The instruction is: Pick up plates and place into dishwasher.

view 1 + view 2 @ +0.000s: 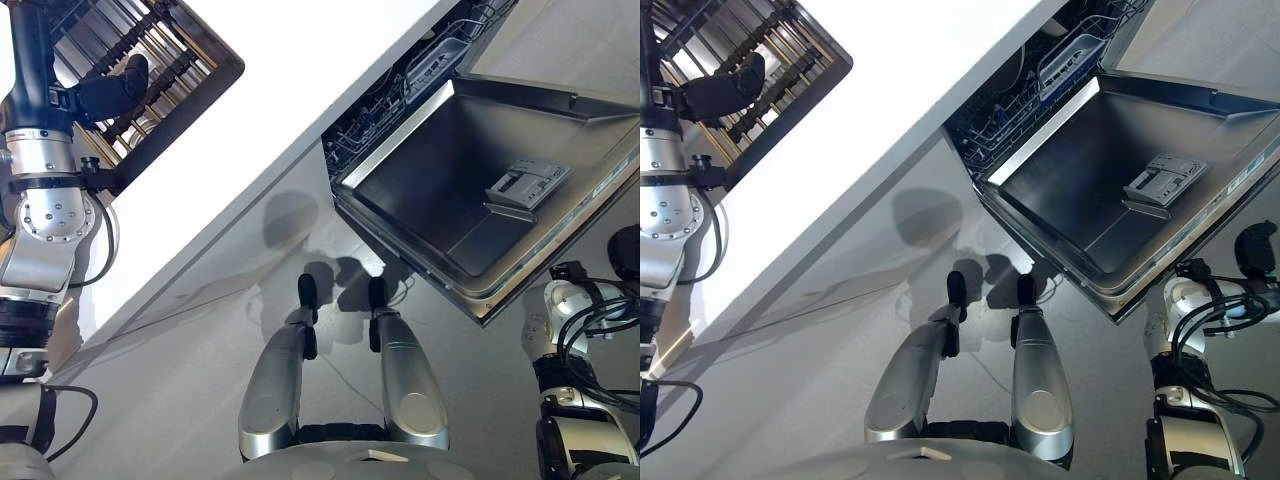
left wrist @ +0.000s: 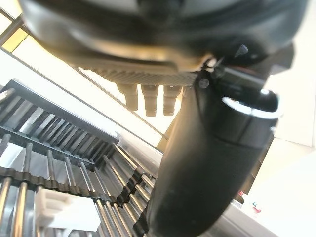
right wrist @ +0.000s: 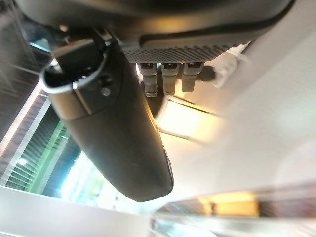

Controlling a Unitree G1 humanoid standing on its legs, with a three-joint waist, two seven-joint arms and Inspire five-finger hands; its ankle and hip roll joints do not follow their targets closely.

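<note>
The left hand (image 1: pixel 110 90) hovers over a dark wire dish rack (image 1: pixel 175 70) on the white counter (image 1: pixel 270 90), fingers (image 2: pixel 148 101) relaxed and holding nothing. The right hand (image 3: pixel 163 74), fingers loose and empty, hangs beside the open dishwasher (image 1: pixel 400 90), whose door (image 1: pixel 480 190) lies lowered well apart from the left hand. Whether the rack holds plates cannot be told.

From the head we look steeply down, sharing the open dishwasher door (image 1: pixel 480 200) at two o'clock. Each wrist camera peers closely along its own hand; ours on the left faces a dish rack (image 2: pixel 59 163)
</note>
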